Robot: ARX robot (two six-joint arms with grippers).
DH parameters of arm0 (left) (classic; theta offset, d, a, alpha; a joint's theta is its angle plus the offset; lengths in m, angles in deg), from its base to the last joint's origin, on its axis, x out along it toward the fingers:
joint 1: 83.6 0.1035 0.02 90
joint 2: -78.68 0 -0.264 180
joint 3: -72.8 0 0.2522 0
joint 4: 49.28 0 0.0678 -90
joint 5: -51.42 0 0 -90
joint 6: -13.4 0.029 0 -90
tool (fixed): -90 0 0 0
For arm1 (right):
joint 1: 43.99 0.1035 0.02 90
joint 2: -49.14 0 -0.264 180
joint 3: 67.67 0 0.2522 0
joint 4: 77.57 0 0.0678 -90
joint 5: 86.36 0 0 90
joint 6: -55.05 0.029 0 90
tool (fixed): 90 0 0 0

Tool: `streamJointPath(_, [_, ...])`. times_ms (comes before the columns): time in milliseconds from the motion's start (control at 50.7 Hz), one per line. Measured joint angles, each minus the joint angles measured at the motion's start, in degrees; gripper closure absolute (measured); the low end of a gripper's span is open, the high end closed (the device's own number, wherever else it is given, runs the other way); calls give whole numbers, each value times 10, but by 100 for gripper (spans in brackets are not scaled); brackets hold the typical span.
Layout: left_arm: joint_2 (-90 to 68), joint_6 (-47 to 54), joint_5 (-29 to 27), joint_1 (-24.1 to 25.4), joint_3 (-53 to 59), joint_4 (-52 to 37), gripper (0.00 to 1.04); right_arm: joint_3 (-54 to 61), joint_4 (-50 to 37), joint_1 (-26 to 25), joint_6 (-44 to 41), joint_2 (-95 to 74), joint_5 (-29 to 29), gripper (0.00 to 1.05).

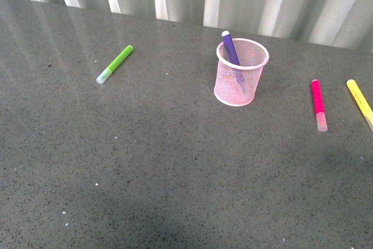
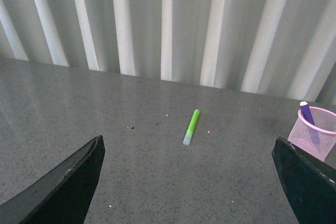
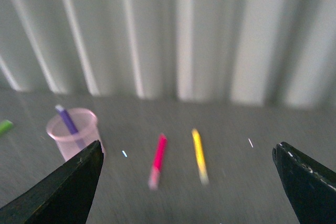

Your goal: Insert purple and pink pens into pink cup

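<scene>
Purple pen (image 1: 231, 49) stands in pink cup (image 1: 240, 88), pink pen (image 1: 318, 104) at its three o'clock; left gripper (image 2: 188, 141), right gripper (image 3: 187, 144) spread wide

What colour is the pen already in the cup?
Dark purple pen, leaning inside the pink cup; front view shows it best.

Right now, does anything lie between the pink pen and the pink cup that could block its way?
Nothing visible does. Only bare table separates the pink pen from the pink cup. The yellow marker lies on the pen's other side, away from the cup, and the purple pen already stands in the cup.
</scene>
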Motion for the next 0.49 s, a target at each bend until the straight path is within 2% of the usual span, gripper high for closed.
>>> streamJointPath(79, [0, 0, 0, 0, 0, 0, 7, -21, -16, -7, 20, -83, 59, 7])
streamJointPath(217, [0, 0, 0, 0, 0, 0, 7, -141, -266, -121, 16, -357, 6, 7])
streamJointPath(256, [0, 0, 0, 0, 0, 0, 7, -205, -294, -144, 20, -443, 1, 7])
streamJointPath(316, [0, 0, 0, 0, 0, 0, 7, -303, -280, -157, 24, -566, 3, 7])
streamJointPath(414, [0, 0, 0, 0, 0, 0, 7, -465, -172, -150, 35, -764, 11, 7])
streamJointPath(493, [0, 0, 0, 0, 0, 0, 7, -537, -116, -135, 26, -851, 28, 7])
